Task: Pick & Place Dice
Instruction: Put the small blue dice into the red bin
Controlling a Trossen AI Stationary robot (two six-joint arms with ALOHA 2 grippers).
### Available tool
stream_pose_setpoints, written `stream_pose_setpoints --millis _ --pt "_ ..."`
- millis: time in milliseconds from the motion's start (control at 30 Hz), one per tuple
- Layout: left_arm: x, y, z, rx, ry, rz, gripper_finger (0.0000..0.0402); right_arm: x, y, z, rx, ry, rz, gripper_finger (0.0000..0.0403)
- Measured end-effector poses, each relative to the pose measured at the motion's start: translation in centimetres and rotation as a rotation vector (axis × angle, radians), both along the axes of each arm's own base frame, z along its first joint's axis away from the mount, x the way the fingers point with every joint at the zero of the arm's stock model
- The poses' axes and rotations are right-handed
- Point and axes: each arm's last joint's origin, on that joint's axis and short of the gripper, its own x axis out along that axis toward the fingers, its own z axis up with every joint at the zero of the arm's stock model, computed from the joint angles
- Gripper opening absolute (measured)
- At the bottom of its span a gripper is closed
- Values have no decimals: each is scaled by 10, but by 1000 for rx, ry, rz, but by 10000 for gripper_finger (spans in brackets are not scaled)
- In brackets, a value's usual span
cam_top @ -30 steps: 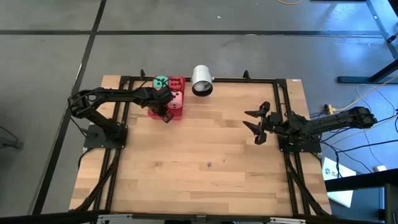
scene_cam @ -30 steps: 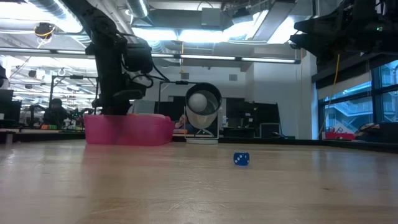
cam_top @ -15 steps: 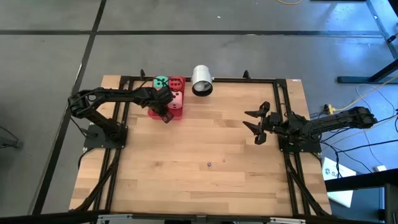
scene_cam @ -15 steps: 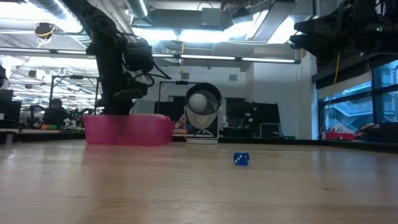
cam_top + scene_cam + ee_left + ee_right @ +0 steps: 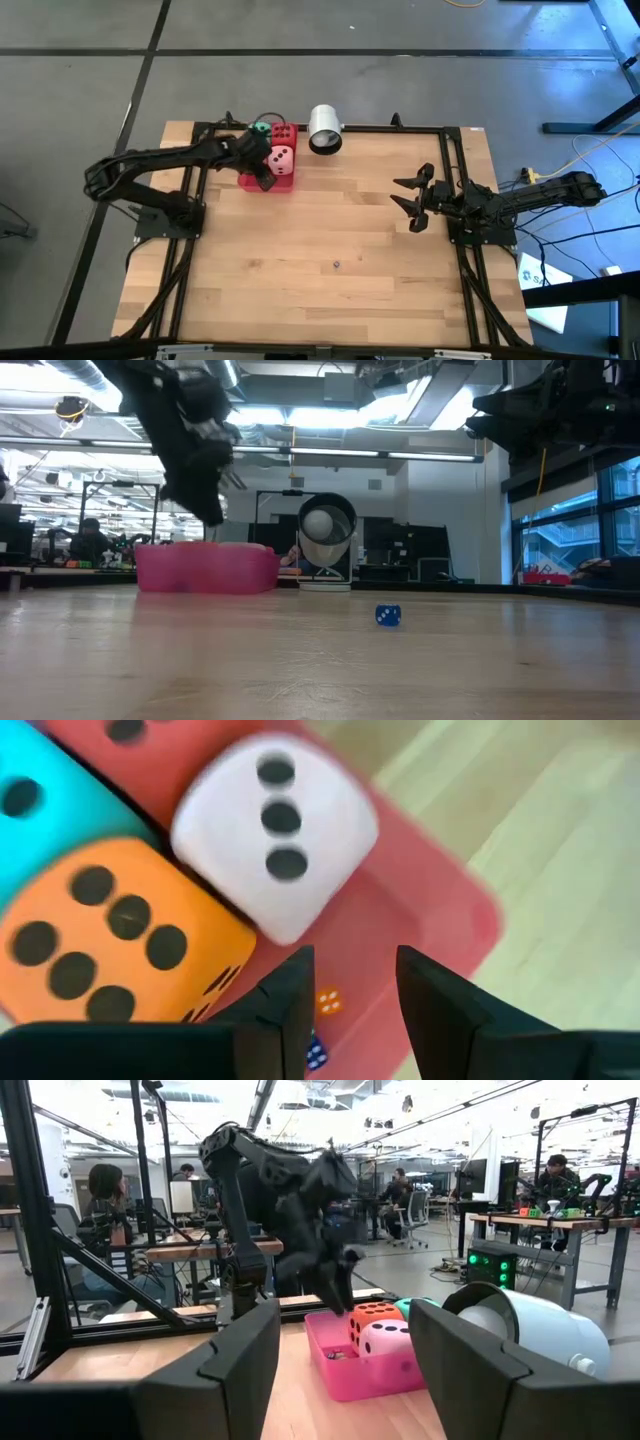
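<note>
Four big dice sit packed in a pink tray (image 5: 286, 185) near the table's far edge. In the left wrist view they are green (image 5: 40, 790), orange (image 5: 110, 930), pink (image 5: 275, 830) and red (image 5: 150, 740). In the high view the left arm hides the orange die and part of the green one (image 5: 260, 128). My left gripper (image 5: 350, 1010) hovers over the tray's near part, open by a narrow gap and holding nothing. Below it, a tiny orange die (image 5: 328, 1002) and a tiny blue one (image 5: 313, 1050) lie on the tray floor. My right gripper (image 5: 410, 203) waits open at the table's right.
A white cylinder (image 5: 324, 130) lies on its side just right of the tray, at the far edge. A tiny blue die (image 5: 388, 616) rests on the bare wood near the table's middle (image 5: 336, 265). People and desks show in the room beyond.
My left gripper has risen out of the pink tray and tipped to a slant, while its arm's elbow has swung out toward the table's left edge. The dice and the tray have stayed in place.
</note>
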Motion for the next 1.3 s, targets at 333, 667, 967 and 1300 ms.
stream_pose_setpoints --millis 333,667,967,1300 --pt "-27 -16 41 53 -213 38 132 0 0 0 -11 2 -2 222" --pt "-26 -16 49 18 -326 119 129 0 0 0 -19 3 -4 222" --pt "-6 -34 65 173 -460 -222 130 1 0 -2 46 7 9 222" --pt "4 -105 70 284 -727 -593 121 6 4 -8 178 41 154 222"
